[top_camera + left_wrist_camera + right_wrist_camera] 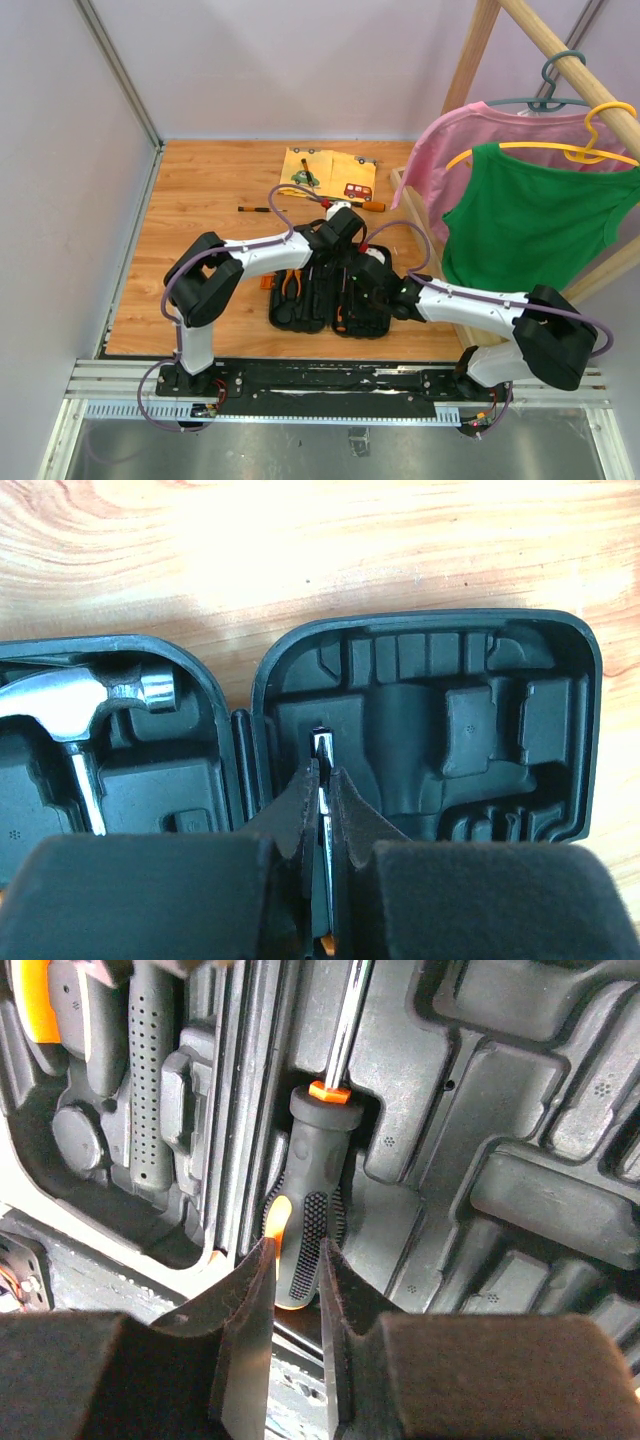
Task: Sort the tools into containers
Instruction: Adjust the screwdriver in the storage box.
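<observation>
The black tool case (300,318) lies open in front of the arm bases. A steel hammer (70,702) and orange-handled pliers (290,284) sit in its left half. An orange-and-black screwdriver (315,1150) lies in a slot of the right half (480,730). My left gripper (322,770) is shut on its steel shaft (323,746) near the tip. My right gripper (297,1245) is pinched on the butt end of its handle. Another orange-handled screwdriver (355,203) and a thin dark screwdriver (255,209) lie on the table beyond the case.
A yellow cloth printed with cars (330,170) lies at the back of the table. A wooden clothes rack (420,215) stands on the right, with a pink shirt (450,150) and a green shirt (530,220) hanging over that side.
</observation>
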